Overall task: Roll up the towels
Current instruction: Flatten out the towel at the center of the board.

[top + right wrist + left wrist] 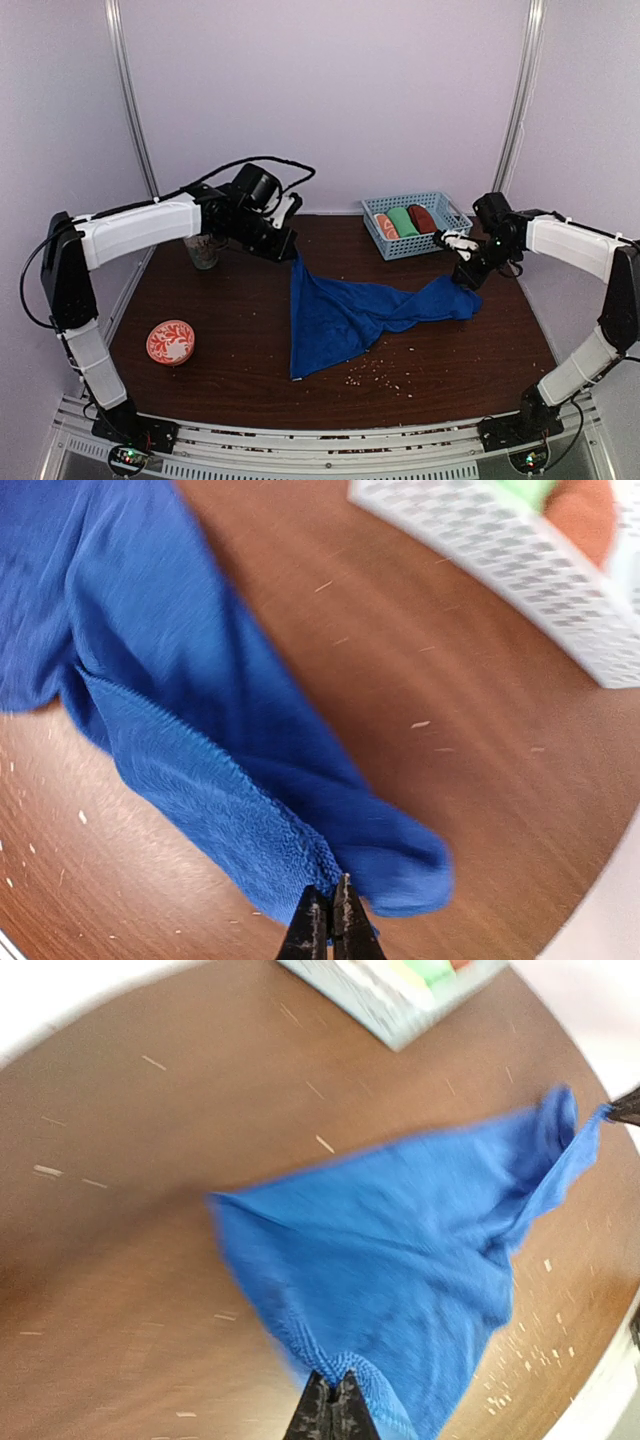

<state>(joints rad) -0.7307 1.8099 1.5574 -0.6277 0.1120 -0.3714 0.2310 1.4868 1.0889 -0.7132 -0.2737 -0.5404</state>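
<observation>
Left gripper [293,252] first: pinches one corner of the royal blue cloth towel [340,315], jaws pressed together on the terry edge, over the far left part of the dark brown wooden table [230,300]. Right gripper [462,283] likewise: clamps tight on another corner of the same towel, low over the table's right side, near the front right corner of the pale blue plastic mesh basket [443,208].

Leaves the towel slack and creased between the two grips, not taut. Lets the rest of it sag to the table and spread toward the near edge in a rough triangle, fully unrolled. Keeps it apart from the basket.

In the basket: rust-brown cloth towel [422,218], rolled into a stubby cylinder, at the right end. Just beside it, a green rolled towel [404,222], then an orange-and-white rolled towel [385,226], all three side by side.

On the near left of the table, well apart from the blue towel: a round red-and-white patterned bowl [170,342]. Behind the left arm, partly hidden: a clear glass tumbler [203,252]. Around the blue towel's near edge: pale scattered crumbs [370,375].
</observation>
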